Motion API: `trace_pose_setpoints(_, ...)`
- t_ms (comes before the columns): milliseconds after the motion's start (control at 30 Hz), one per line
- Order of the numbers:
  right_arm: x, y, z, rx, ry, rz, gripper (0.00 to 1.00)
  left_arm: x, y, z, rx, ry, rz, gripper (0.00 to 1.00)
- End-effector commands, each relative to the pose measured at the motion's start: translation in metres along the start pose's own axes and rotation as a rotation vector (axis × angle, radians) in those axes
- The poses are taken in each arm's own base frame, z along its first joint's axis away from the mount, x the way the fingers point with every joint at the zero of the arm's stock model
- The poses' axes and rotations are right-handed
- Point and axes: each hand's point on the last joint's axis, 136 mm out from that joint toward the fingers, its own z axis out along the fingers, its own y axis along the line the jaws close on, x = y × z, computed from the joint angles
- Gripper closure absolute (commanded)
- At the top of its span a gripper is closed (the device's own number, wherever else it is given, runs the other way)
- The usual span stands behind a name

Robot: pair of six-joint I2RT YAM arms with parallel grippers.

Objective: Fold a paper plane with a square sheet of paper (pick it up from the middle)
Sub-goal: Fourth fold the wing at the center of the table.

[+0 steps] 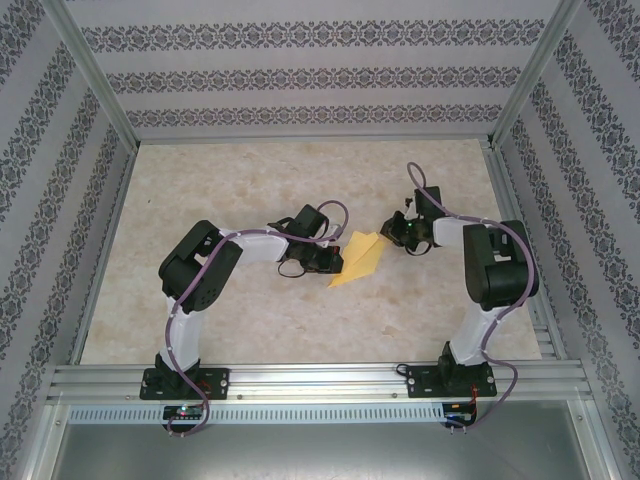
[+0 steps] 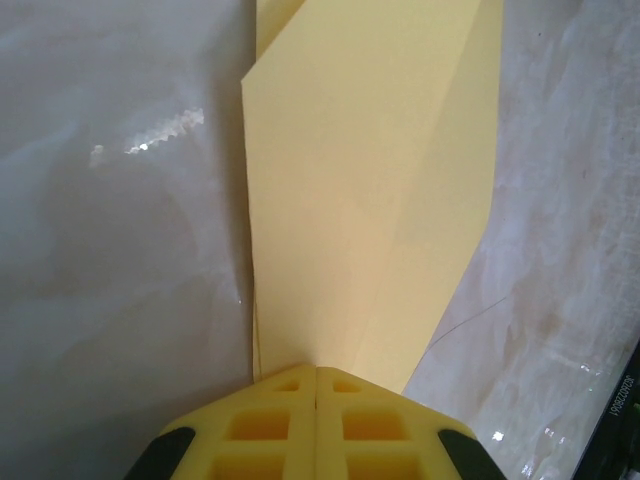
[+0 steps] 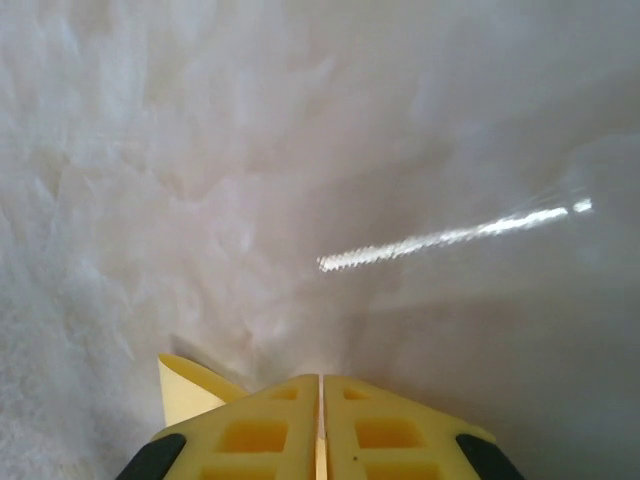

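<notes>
At the middle of the table (image 1: 250, 320), we are seeing the left arm (image 1: 200, 265) and right arm (image 1: 497, 265) bending inward, elbows raised, wrists facing each other. The left gripper (image 1: 333, 262) is clamping the pointed end of the paper plane (image 1: 362, 257), and the right gripper (image 1: 392, 233) is moving near its wide end. The plane is lying between them.

In the left wrist view, the fingers (image 2: 270, 425) are pressing together on the sheet, whose far end is running out of frame. White print on a black strip (image 2: 622, 400) is too small to read.

In the right wrist view, the nearly closed fingers (image 3: 380, 430) are hiding the paper except for one corner.
</notes>
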Motion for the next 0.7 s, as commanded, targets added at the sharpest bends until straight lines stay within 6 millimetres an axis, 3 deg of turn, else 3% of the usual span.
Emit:
trace_pose_setpoints(0, -0.009, 0.025, -0.019, -0.034, -0.058, -0.067, 0.89, 0.030, 0.023, 0.009, -0.078, 0.093, -0.055, 1.00)
trace_pose_setpoints(200, 0.034, 0.049, -0.024, -0.078, -0.010, -0.089, 0.88, 0.024, 0.019, 0.009, -0.067, 0.080, -0.045, 1.00)
trace_pose_setpoints(433, 0.090, 0.069, 0.002, -0.146, 0.142, -0.081, 0.89, 0.018, 0.015, 0.009, -0.056, 0.066, -0.035, 1.00)
trace_pose_setpoints(533, 0.100, 0.068, 0.012, -0.145, 0.180, -0.075, 0.90, 0.017, 0.014, 0.008, -0.052, 0.060, -0.033, 1.00)
trace_pose_setpoints(667, 0.107, 0.051, 0.023, -0.101, 0.208, -0.046, 0.91, 0.013, 0.008, 0.005, -0.041, 0.047, -0.019, 1.00)
